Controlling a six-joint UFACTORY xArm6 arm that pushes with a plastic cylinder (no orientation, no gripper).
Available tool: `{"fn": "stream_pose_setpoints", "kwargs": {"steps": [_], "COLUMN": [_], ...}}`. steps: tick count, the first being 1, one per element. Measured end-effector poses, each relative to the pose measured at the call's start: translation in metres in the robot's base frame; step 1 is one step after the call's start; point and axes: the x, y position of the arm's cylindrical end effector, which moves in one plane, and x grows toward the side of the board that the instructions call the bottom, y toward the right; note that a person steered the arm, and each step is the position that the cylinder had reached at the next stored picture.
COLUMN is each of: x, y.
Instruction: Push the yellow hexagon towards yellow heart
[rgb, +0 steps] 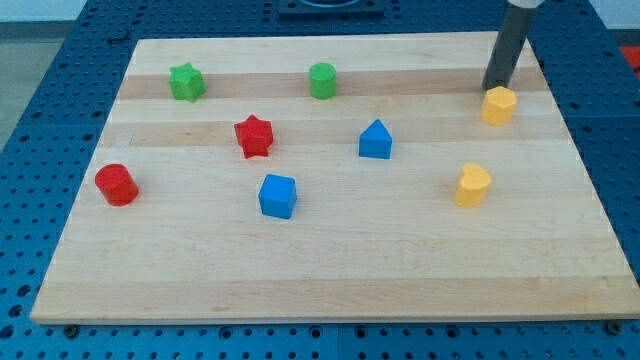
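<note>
Nearest the view's bottom, the worktop (330, 290) is lying bare along its front edge. A blue cube (278, 195) and a red cylinder (116, 184) are sitting left of centre. On the right, the yellow heart (472, 185) is resting alone. Further back, a red star (254, 136) and a blue house-shaped block (375, 140) are standing mid-board.

Behind the heart, toward the view's top and slightly right, the yellow hexagon (499, 105) is sitting near the far right corner. The tool is a plain rod with nothing to open or close, so it is gripping nothing; its tip (493, 88) is standing just behind the hexagon, touching or nearly so. Hexagon is lying between tip and heart, so a push toward the view's bottom, slightly left, looks right.

Farthest back, a green star (186, 82) and a green cylinder (322, 80) are sitting.
</note>
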Motion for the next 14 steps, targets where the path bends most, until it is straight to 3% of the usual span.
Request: {"fn": "stream_pose_setpoints", "kwargs": {"steps": [2,7,8,10,14], "x": [0.027,0.055,0.074,0.059,0.11], "y": [0.008,-0.076,-0.073,-0.027,-0.046]}}
